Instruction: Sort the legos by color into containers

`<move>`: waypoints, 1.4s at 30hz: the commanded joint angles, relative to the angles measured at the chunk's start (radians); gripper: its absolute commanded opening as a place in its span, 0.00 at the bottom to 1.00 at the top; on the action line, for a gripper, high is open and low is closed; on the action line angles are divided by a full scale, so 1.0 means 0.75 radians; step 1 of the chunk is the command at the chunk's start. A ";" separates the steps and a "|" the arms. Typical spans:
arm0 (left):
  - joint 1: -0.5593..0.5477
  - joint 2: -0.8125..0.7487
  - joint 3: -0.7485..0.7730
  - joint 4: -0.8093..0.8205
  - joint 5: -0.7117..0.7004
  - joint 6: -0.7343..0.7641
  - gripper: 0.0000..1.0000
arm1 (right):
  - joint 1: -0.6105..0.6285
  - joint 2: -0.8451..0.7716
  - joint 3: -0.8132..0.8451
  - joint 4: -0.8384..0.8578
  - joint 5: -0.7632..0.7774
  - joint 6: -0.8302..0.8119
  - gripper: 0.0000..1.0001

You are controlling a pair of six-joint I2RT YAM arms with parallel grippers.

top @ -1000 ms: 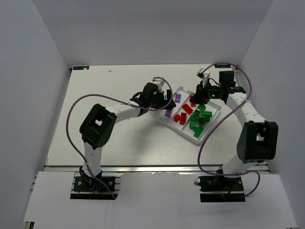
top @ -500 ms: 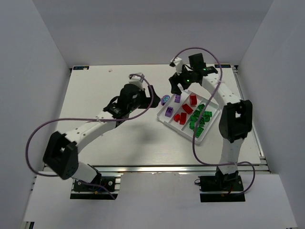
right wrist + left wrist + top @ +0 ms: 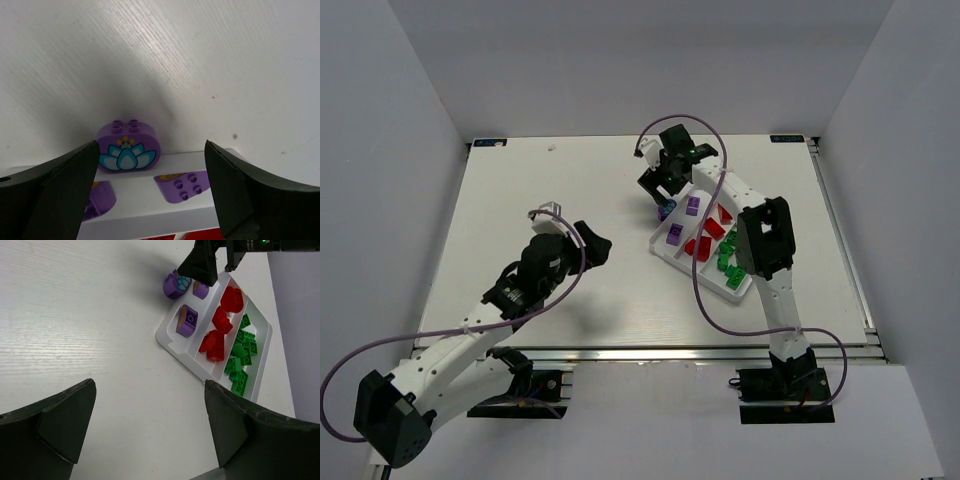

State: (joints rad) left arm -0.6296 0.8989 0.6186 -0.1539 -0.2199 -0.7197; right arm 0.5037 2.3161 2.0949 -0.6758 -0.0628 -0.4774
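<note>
The white tray (image 3: 664, 252) has three long compartments. Two purple legos (image 3: 673, 236) lie in the left one, several red legos (image 3: 702, 245) in the middle one and several green legos (image 3: 730, 262) in the right one. A rounded purple lego with a flower print (image 3: 129, 146) stands on the table against the tray's far left corner (image 3: 176, 285). My right gripper (image 3: 658, 192) hovers open just above that lego (image 3: 151, 146), not touching it. My left gripper (image 3: 592, 243) is open and empty over bare table, well to the left of the tray (image 3: 150, 385).
The white table (image 3: 540, 190) is ringed by white walls. The right arm (image 3: 760, 235) stretches over the tray, and its purple cable (image 3: 705, 300) loops down beside the tray's near end.
The right gripper swung from over the tray's middle to its far left corner and opened. The left arm drew back from the tray toward the near left.
</note>
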 commanded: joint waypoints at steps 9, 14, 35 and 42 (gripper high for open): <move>0.003 -0.135 -0.054 -0.091 -0.104 -0.100 0.98 | -0.015 0.082 0.079 -0.077 -0.024 0.021 0.89; 0.003 -0.109 -0.054 -0.079 -0.095 -0.098 0.98 | -0.015 0.068 0.046 -0.066 -0.108 0.035 0.89; 0.003 -0.068 -0.058 -0.044 -0.083 -0.090 0.98 | -0.019 0.129 0.009 -0.116 -0.166 0.076 0.82; 0.003 -0.070 -0.056 -0.052 -0.087 -0.090 0.98 | -0.015 0.101 -0.005 -0.081 -0.290 0.019 0.84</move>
State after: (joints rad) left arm -0.6296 0.8520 0.5800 -0.2020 -0.2783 -0.7868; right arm 0.4911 2.4290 2.1090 -0.7368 -0.2043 -0.4324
